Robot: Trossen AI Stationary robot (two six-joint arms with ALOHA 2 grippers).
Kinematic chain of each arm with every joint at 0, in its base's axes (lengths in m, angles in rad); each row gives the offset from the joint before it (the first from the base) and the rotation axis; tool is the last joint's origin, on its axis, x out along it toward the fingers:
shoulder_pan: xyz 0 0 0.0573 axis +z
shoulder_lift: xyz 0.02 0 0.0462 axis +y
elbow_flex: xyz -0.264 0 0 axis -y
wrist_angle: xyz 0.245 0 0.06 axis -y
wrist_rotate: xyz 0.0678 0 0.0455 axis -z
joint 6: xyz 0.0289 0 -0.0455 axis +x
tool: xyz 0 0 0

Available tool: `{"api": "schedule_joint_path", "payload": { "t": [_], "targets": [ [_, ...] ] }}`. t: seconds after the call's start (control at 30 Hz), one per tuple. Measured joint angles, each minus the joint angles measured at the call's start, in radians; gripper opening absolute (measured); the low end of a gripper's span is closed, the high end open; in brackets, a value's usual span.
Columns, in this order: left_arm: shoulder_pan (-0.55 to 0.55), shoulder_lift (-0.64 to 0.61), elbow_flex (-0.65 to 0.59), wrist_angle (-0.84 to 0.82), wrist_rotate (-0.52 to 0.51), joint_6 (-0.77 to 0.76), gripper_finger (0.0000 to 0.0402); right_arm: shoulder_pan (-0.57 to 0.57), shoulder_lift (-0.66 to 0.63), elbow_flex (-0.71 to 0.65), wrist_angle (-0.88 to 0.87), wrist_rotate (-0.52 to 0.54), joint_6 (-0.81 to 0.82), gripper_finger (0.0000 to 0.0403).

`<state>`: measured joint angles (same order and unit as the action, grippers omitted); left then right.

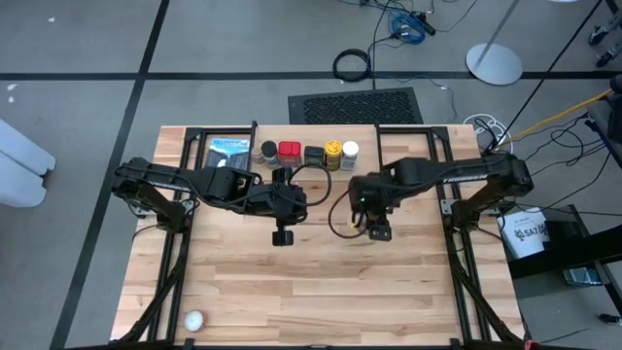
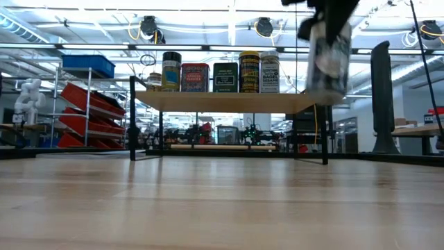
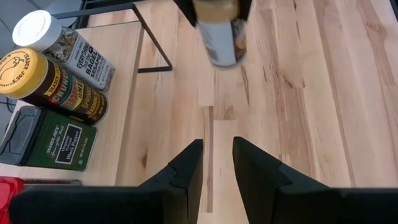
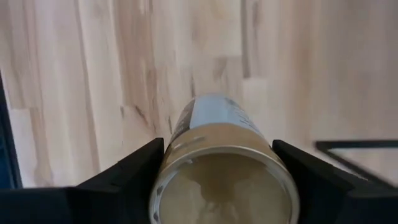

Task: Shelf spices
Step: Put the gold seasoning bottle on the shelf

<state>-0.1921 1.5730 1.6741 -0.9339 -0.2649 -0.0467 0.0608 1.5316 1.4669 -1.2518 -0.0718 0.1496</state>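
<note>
Right gripper [image 1: 378,231], jaws grasping the tan-lidded jar [image 4: 221,165] above the counter [image 1: 321,292]; left gripper [image 3: 216,163], jaws released, empty; six spices stand on the shelf [image 2: 229,101].

Six spices [image 1: 308,153] on the shelf [image 2: 229,101] (seventh aloft, right).

Six spices [image 2: 216,76] line the shelf [image 2: 229,101]; tan-lidded jar [image 4: 222,168] airborne.
</note>
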Motion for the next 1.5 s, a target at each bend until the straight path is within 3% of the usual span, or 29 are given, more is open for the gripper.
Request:
{"api": "schedule_joint_path", "payload": {
  "t": [0.2, 0.6, 0.97, 1.5],
  "targets": [
    [0.0, 0.0, 0.0, -0.028, 0.0, -0.001, 0.0097, -0.043, -0.001, 0.205, -0.142, 0.077, -0.033, 0.0263],
    [0.0, 0.0, 0.0, -0.027, 0.0, 0.001, 0.0097, -0.269, 0.001, 0.495, -0.32, 0.075, -0.222, 0.0265],
    [0.003, 0.0, 0.0, -0.007, -0.023, 0.054, 0.0097, -0.456, 0.03, 0.522, -0.321, 0.071, -0.42, 0.0266],
    [0.028, 0.0, 0.0, 0.029, -0.063, 0.081, 0.0097, -0.512, 0.199, 0.522, -0.319, 0.069, -0.517, 0.0267]
  ]
}}
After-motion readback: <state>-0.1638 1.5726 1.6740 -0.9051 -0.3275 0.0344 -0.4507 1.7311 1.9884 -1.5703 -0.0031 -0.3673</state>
